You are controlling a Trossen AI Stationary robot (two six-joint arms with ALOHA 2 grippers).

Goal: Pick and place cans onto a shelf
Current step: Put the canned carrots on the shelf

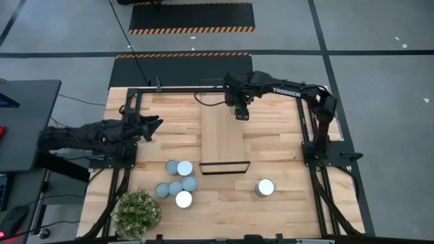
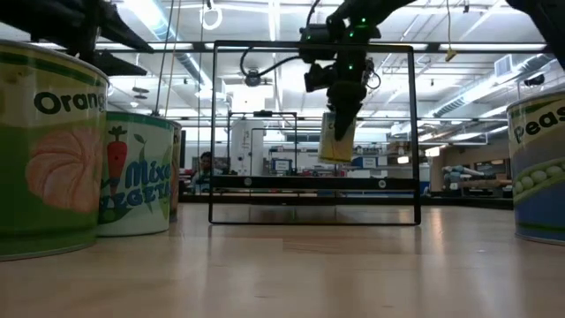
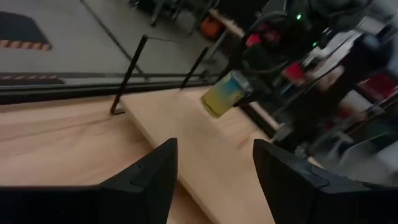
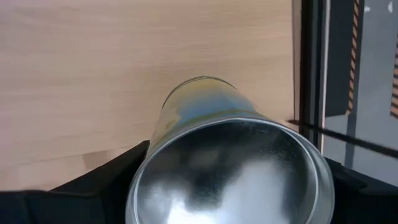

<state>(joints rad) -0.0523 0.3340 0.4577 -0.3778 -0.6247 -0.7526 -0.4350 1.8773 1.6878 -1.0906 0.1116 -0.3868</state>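
My right gripper (image 1: pixel 241 114) is shut on a can with a yellow and blue label (image 2: pixel 337 138), above the far end of the light-wood shelf (image 1: pixel 222 139). The can also shows in the left wrist view (image 3: pixel 224 93). My left gripper (image 1: pixel 157 124) is open and empty above the table, left of the shelf. Several cans with pale round tops (image 1: pixel 178 184) stand on their bases in a cluster near the shelf's near left corner. One more can (image 1: pixel 265 188) stands alone to the near right. My right gripper pinches the can's side wall near its upper end (image 4: pixel 163 134) between its two fingers (image 4: pixel 93 180). The fingers come from above, pointing down. The can hangs below them, slightly tilted, clear of the shelf; its shiny round end faces the wrist camera.
A thin black frame (image 1: pixel 224 167) stands at the shelf's near end. A bushy green potted plant (image 1: pixel 137 213) sits at the table's near left corner. Black arm mounts (image 1: pixel 319 152) stand at both table sides. Large cans (image 2: pixel 53 150) fill the low view's edges.
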